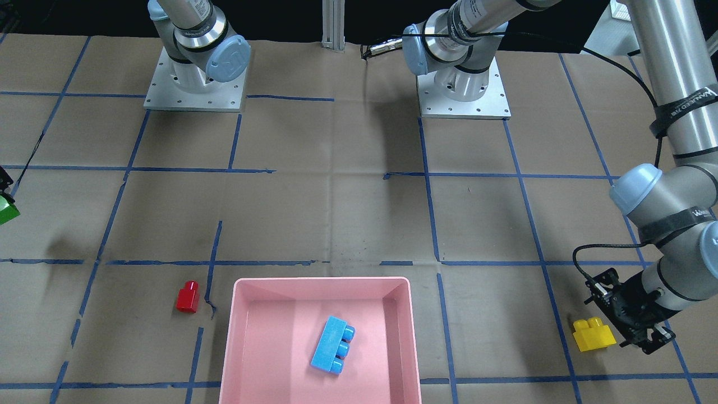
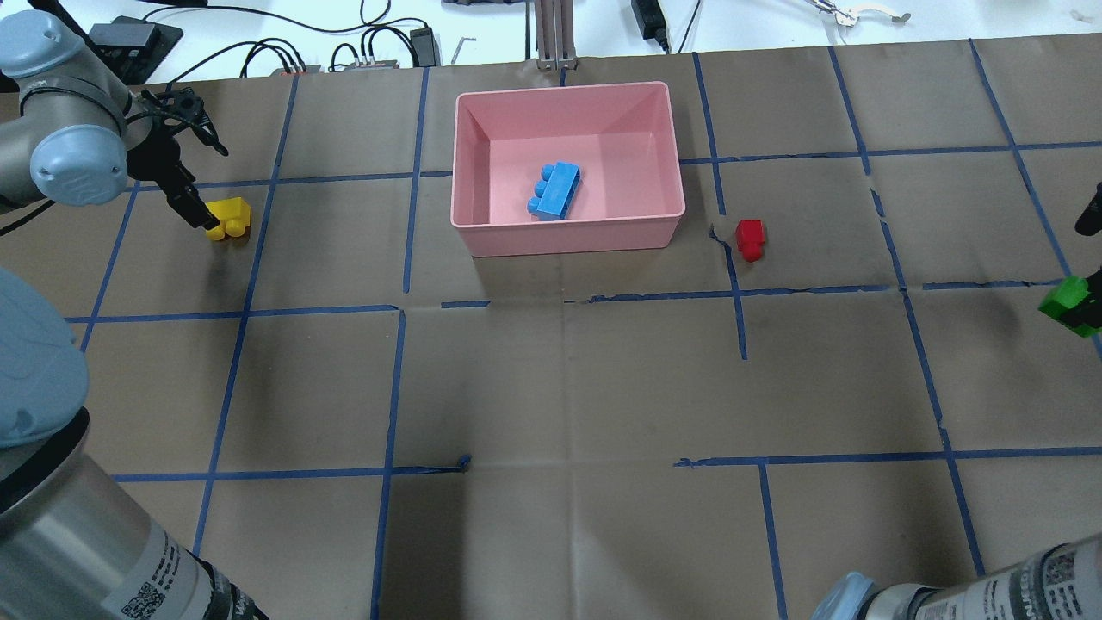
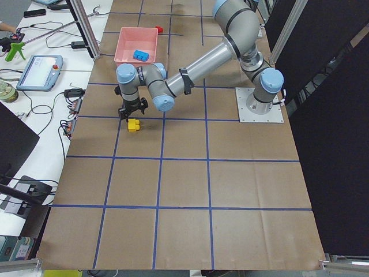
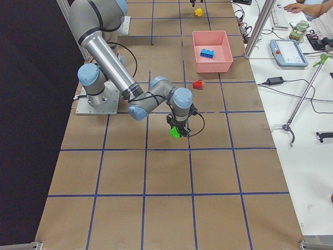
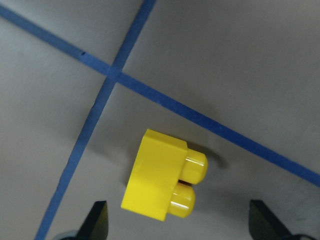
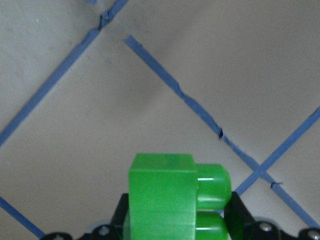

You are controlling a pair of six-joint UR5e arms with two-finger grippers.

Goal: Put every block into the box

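Your left claw (image 5: 181,227): jaws wide, yellow block (image 5: 162,182) below fingertips (image 5: 100,220). Your right claw (image 4: 178,124): clamped on green block (image 6: 162,195). Lettering on arm strap (image 1: 681,109) too small to read.

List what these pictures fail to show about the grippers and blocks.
- Right gripper: front-facing and overhead views cut it off at their edges; in its wrist view only part of its fingers shows, either side of the green block it holds.
- Left gripper: wrist view's bottom edge crops all but the fingertips, spread above the yellow block.
- Red block: too small in the exterior left view to show its stud.
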